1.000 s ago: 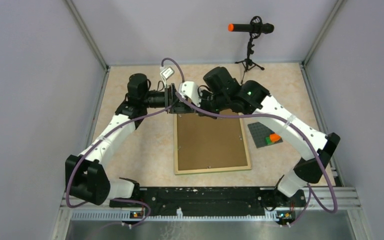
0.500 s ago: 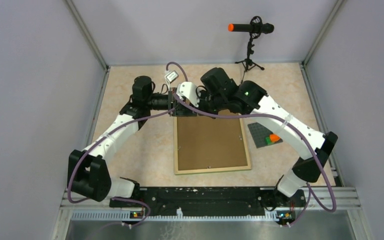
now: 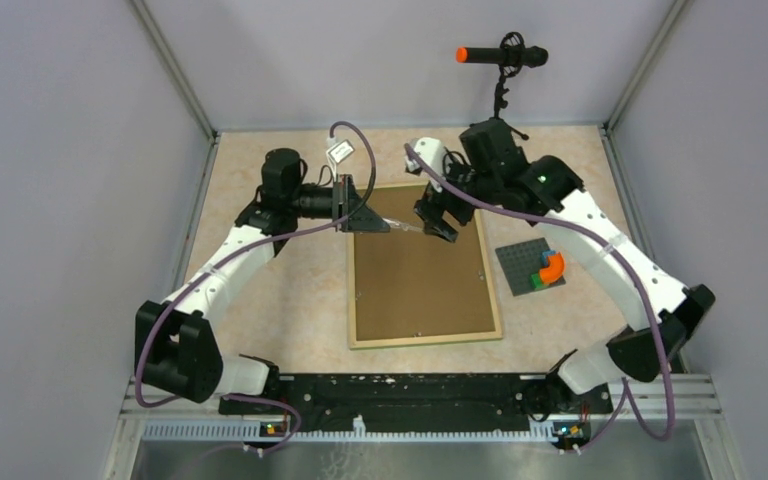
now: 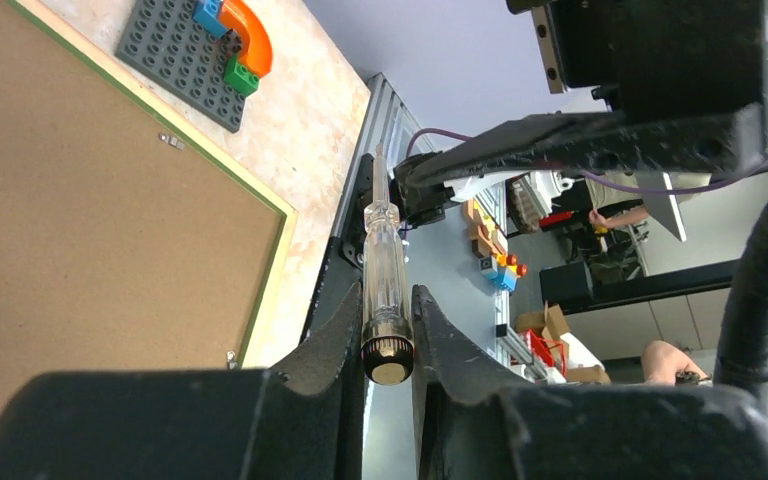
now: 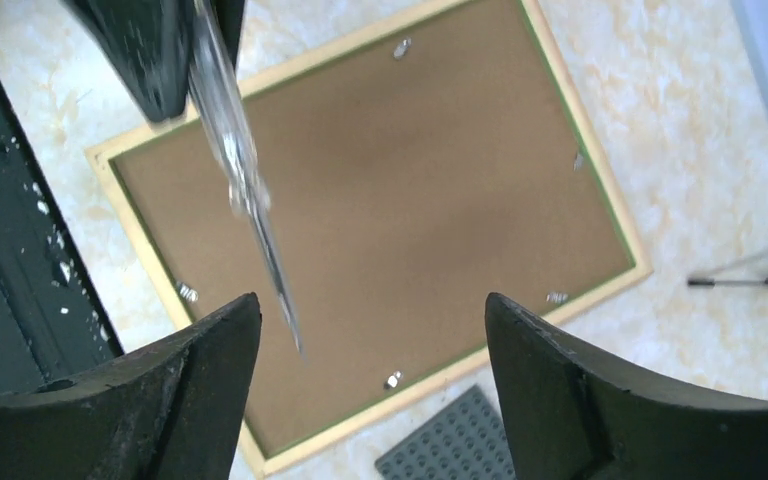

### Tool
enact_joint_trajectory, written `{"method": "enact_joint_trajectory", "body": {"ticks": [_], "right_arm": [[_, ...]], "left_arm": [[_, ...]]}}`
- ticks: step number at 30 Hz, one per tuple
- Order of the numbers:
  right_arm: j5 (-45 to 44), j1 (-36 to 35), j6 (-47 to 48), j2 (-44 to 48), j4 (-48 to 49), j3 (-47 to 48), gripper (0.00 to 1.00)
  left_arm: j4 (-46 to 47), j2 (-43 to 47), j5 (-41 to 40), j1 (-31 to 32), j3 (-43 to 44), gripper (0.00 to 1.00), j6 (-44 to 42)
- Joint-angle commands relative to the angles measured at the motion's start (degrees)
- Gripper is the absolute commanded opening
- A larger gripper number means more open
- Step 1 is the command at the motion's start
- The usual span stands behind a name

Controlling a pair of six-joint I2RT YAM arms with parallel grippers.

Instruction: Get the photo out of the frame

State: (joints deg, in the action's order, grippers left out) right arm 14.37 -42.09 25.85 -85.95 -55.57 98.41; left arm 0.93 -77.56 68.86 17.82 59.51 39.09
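One frame (image 3: 420,270) is seen lying flat on the table (image 3: 290,300), brown back upward, its fibreboard backing set inside the light wood edge. The photo is hidden beneath that backing and cannot be seen. Five small metal tabs (image 5: 401,46) are counted around the back in the right wrist view. Over the frame's far end, one clear-handled screwdriver (image 4: 382,270) is clamped in the left gripper (image 4: 388,300). The right gripper (image 5: 370,300) is held above the frame with its jaws spread wide and nothing between them. Right of the frame, three bricks (image 4: 250,30) are carried on one grey baseplate (image 3: 516,262). One microphone (image 3: 500,56) is seen farthest back.
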Motion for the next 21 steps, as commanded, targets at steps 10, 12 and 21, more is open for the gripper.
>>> {"method": "enact_joint_trajectory", "body": {"ticks": [10,12,21], "right_arm": [[10.7,2.4,-1.8,10.7,6.3,-13.3,0.61],[10.6,2.4,-1.8,10.3,6.8,-13.1,0.59],[13.1,1.5,-2.3,7.4,8.1,-11.1,0.52]], "left_arm": [[0.9,0.4,7.3,-0.6,3.2,0.00,-4.0],[1.1,0.8,7.6,-0.5,2.9,0.00,-3.7],[3.8,1.6,7.4,-0.4,1.3,0.00,0.4]]}}
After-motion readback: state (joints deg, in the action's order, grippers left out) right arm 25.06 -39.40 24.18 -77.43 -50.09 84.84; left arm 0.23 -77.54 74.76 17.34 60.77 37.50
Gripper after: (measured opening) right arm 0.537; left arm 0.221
